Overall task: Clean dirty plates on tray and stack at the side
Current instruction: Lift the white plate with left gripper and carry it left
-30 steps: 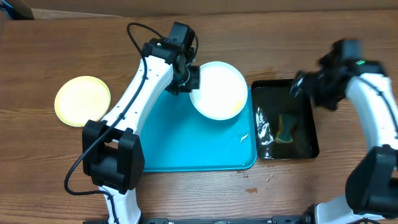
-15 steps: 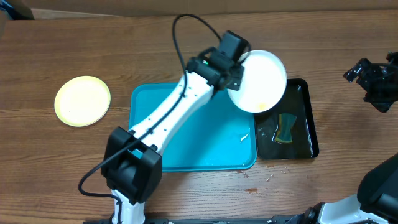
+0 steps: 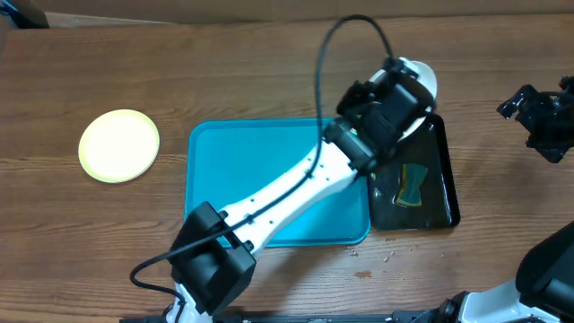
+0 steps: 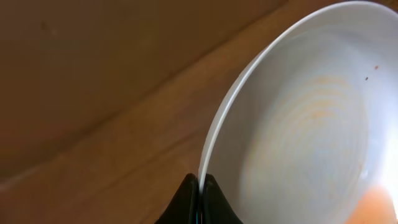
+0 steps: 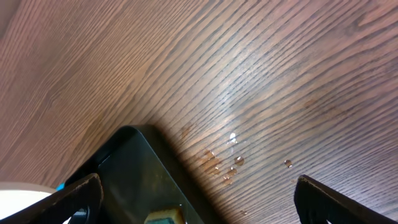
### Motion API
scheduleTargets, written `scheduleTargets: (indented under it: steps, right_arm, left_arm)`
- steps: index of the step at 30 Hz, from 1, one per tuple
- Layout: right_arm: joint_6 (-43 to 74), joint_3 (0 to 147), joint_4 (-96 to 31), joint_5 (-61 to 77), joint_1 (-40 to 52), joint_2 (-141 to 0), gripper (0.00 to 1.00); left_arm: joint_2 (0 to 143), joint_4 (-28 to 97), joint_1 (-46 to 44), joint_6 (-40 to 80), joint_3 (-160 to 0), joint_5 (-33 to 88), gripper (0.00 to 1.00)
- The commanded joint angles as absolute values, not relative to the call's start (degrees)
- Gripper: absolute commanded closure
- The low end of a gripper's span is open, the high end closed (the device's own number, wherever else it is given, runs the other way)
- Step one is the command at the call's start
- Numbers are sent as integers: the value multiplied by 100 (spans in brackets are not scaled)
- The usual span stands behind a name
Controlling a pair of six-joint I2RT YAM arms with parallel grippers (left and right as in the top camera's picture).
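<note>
My left gripper point(image 4: 200, 188) is shut on the rim of a white plate point(image 4: 298, 137) that has a faint orange smear. In the overhead view the arm reaches across the cyan tray point(image 3: 233, 170), and the tilted plate point(image 3: 420, 75) is over the far end of the black tray point(image 3: 444, 202); the wrist hides most of it. A pale yellow-green plate point(image 3: 119, 145) lies on the table at the left. A second white plate is not in view. My right gripper point(image 5: 199, 193) is open and empty above bare table, right of the black tray, and it also shows overhead point(image 3: 520, 112).
The black tray holds water and a yellow-green sponge point(image 3: 413, 184), whose edge also shows in the right wrist view point(image 5: 163, 218). Water drops point(image 5: 224, 158) lie on the wood beside the black tray's corner point(image 5: 130, 174). A small white scrap point(image 3: 352, 198) lies on the cyan tray.
My left arm swung right, carrying the white plate from over the cyan tray to over the black tray's far end. The right arm pulled back right from the black tray, then stayed still.
</note>
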State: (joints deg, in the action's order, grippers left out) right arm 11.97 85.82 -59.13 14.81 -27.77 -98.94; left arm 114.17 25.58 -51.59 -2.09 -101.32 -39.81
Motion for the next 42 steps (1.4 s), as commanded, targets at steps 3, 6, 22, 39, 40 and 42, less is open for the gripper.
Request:
scheduleTargets:
  steps: [3, 6, 22, 39, 40, 42]
  right_arm:
    - [1203, 8624, -5881, 1509, -2792, -9839, 0]
    - [1203, 8624, -5881, 1509, -2792, -9839, 0]
    - [1203, 8624, -5881, 1509, -2792, -9839, 0]
    - [1203, 8624, -5881, 1509, -2792, -9839, 0]
    - [1203, 8624, -5881, 1509, -2792, -9839, 0]
    - [1203, 8624, -5881, 1509, -2792, -9839, 0]
  left_arm:
    - [11434, 1896, -5540, -1763, -10302, -5159, 96]
    - [11434, 1538, -5673, -2261, -10302, -5308, 96]
    - [11434, 1306, -5673, -2235, -10302, -4893, 96]
    - [11131, 3682, -2947, 1452, -10302, 45, 96]
    - [11085, 3863, -2624, 1629, -10302, 207, 96]
    - [11028, 4191, -2038, 1859, -10302, 491, 96]
